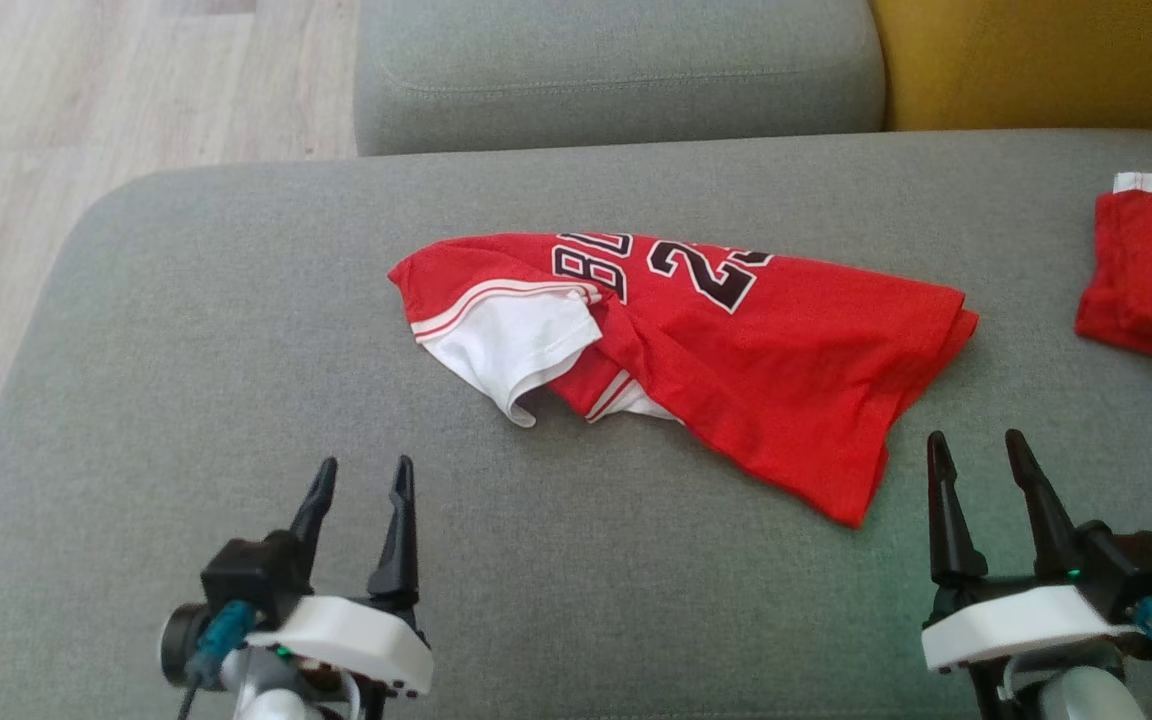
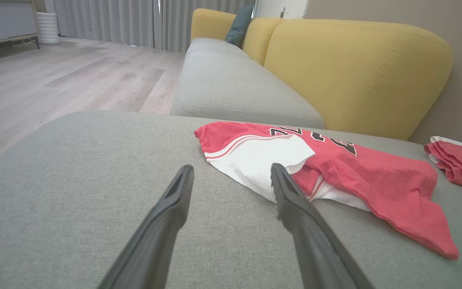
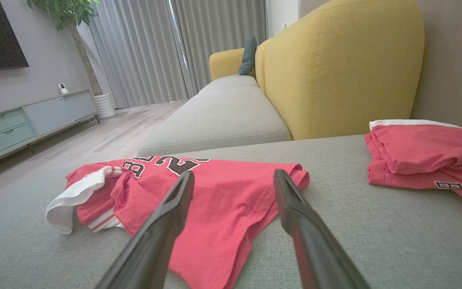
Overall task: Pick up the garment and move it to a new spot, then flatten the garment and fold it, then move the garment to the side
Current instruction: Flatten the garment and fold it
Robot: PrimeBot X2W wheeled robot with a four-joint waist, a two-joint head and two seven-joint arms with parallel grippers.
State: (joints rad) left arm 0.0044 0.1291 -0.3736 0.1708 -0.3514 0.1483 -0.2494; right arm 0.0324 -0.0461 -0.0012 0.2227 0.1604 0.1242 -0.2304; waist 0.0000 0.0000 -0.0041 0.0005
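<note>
A crumpled red garment (image 1: 736,340) with white sleeves and black lettering lies in the middle of the grey sofa cushion (image 1: 236,350). It also shows in the left wrist view (image 2: 375,180) and the right wrist view (image 3: 215,192). My left gripper (image 1: 364,476) hovers open near the front left, short of the white sleeve (image 2: 263,160), nothing between its fingers. My right gripper (image 1: 976,446) is open at the front right, just off the garment's lower red corner, holding nothing.
A second red garment (image 1: 1151,265), folded, lies at the cushion's right edge (image 3: 423,154). Another grey seat (image 1: 616,70) and a yellow backrest (image 1: 1046,60) stand behind. Wooden floor (image 1: 86,100) lies off the cushion's left side.
</note>
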